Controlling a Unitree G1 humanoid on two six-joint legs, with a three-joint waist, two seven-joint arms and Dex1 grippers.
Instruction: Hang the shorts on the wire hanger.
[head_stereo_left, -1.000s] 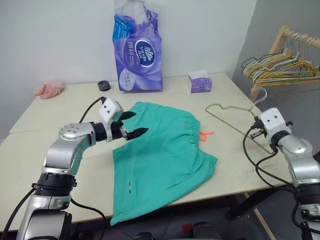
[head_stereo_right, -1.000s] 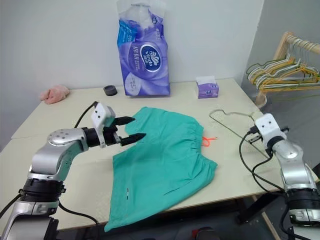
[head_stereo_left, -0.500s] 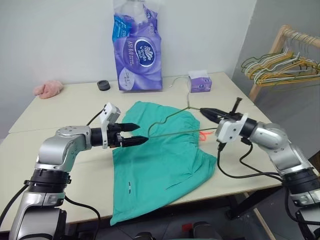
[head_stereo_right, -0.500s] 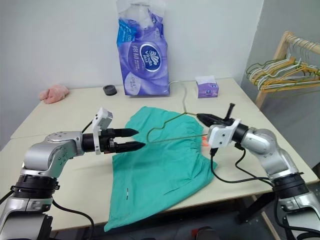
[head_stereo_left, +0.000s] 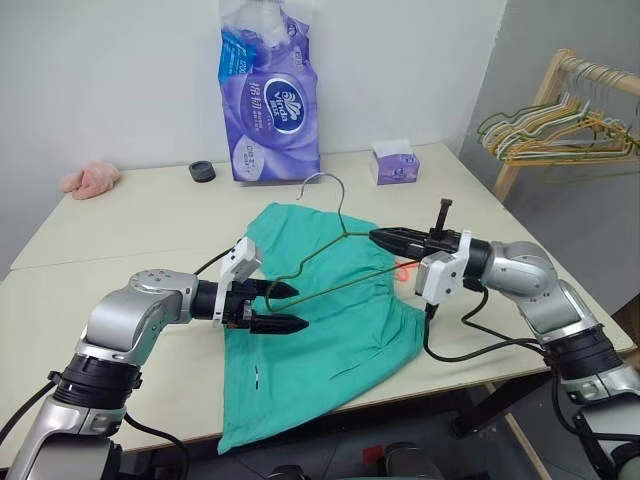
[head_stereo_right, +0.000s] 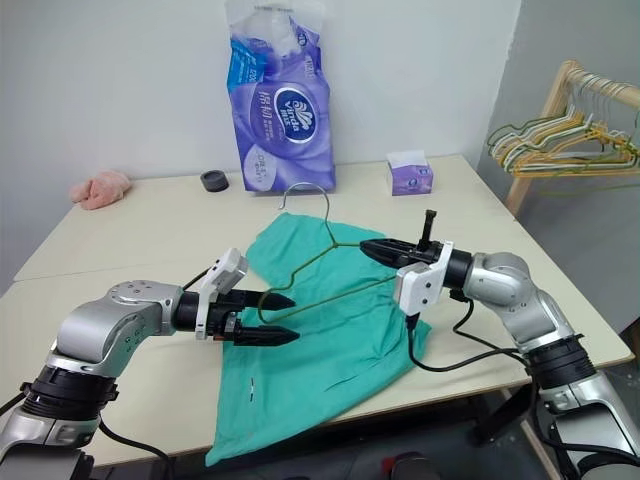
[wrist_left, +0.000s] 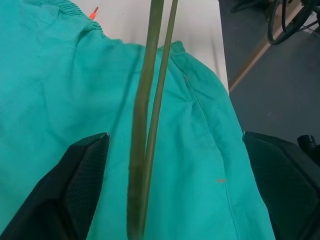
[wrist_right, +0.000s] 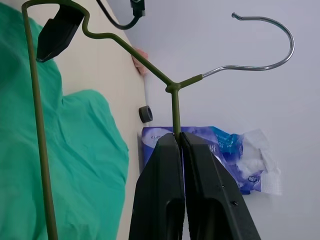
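The teal shorts (head_stereo_left: 335, 335) lie flat on the table, their orange drawstring (head_stereo_left: 405, 268) at the middle of the waistband. My right gripper (head_stereo_left: 378, 236) is shut on the wire hanger (wrist_right: 175, 110) just below its neck and holds it in the air over the shorts, with the hook (head_stereo_left: 322, 180) up. My left gripper (head_stereo_left: 285, 307) is open above the shorts' left part. The hanger's far corner (wrist_left: 150, 100) lies between its two fingers (wrist_left: 85, 185), and I cannot tell whether it touches them.
A tall purple tissue pack (head_stereo_left: 268, 95), a small tissue box (head_stereo_left: 398, 163), a black cap (head_stereo_left: 202, 171) and a pink fluffy cloth (head_stereo_left: 88, 179) stand along the table's back. A wooden rack with a bunch of hangers (head_stereo_left: 560, 130) is off the table's right side.
My right gripper lifted the hanger off the table's right side and swung it left over the shorts. My left gripper drew back and down, and the hanger's end now sits between its fingers.
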